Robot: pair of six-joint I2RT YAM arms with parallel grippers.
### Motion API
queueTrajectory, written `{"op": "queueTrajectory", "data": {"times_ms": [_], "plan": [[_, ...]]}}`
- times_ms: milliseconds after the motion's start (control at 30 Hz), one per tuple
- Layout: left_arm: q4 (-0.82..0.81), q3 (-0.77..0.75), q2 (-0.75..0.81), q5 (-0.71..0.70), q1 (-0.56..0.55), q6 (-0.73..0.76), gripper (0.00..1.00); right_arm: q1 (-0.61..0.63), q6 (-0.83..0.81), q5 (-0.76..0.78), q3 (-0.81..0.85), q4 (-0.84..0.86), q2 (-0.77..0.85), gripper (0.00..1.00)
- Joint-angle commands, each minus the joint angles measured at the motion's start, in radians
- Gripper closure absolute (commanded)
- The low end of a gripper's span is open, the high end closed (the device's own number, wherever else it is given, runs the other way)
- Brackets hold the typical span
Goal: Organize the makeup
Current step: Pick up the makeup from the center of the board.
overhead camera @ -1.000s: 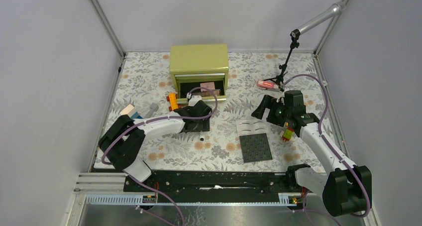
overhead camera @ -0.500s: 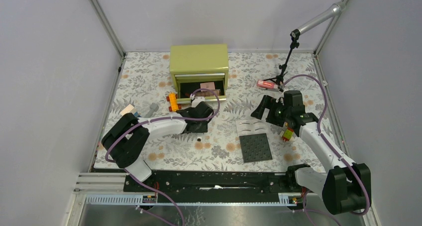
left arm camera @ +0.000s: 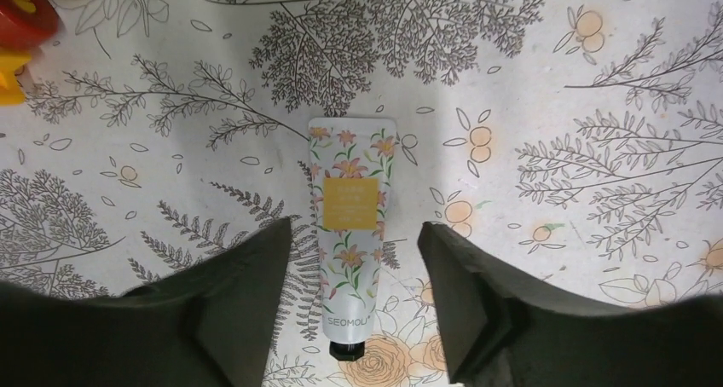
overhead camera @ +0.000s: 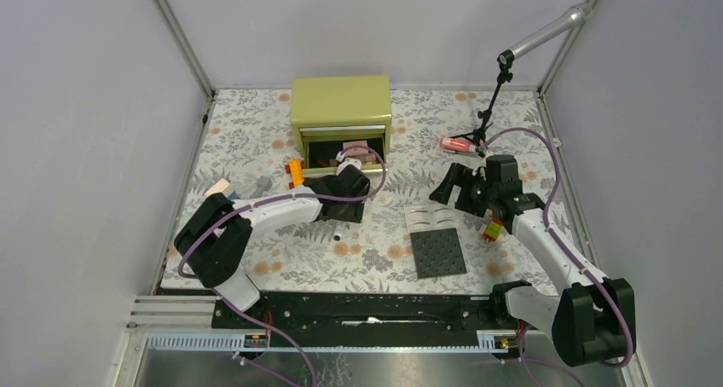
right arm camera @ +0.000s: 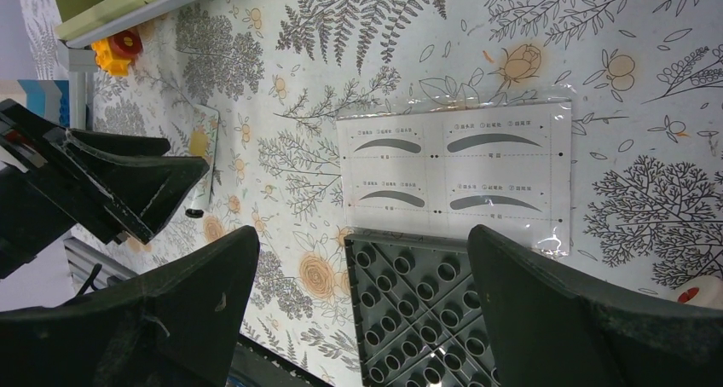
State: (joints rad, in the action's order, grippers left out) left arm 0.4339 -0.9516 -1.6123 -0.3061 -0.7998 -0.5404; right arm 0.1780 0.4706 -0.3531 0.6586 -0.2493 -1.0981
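A cream floral tube (left arm camera: 348, 225) with a black cap lies flat on the flowered cloth. My left gripper (left arm camera: 355, 229) stands open over it, a finger on each side, neither touching it. From above, that gripper (overhead camera: 345, 187) hides most of the tube; only the cap end (overhead camera: 338, 234) shows. My right gripper (right arm camera: 362, 233) hangs open and empty above the dark grey studded plate (right arm camera: 426, 310) and an eyebrow stencil sheet (right arm camera: 456, 170). A pink-red tube (overhead camera: 456, 145) lies near the stand at the back right. A peach sponge (overhead camera: 220, 188) sits at the left.
A green box (overhead camera: 341, 101) at the back has its drawer (overhead camera: 345, 154) pulled open with pinkish items inside. An orange toy car (overhead camera: 295, 172) stands by the drawer. A small red-yellow toy (overhead camera: 493, 229) lies under the right arm. A microphone stand (overhead camera: 488, 114) rises at the back right.
My left gripper has shifted a little right and toward the drawer; its jaws narrowed, then widened again. The tube's cap end slid slightly left. The right arm has hardly moved.
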Motion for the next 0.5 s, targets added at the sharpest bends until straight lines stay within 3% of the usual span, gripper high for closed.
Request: {"op": "queueTrajectory", "data": {"times_ms": [0,467], "plan": [[0.013,-0.036,0.022,-0.004,-0.002,0.028,0.31,0.002,0.008,-0.016,-0.003,0.019,0.003,0.0],[0.028,0.015,-0.003,0.044,-0.002,-0.005,0.28,0.002,0.014,-0.032,-0.005,0.033,-0.012,0.01]]}}
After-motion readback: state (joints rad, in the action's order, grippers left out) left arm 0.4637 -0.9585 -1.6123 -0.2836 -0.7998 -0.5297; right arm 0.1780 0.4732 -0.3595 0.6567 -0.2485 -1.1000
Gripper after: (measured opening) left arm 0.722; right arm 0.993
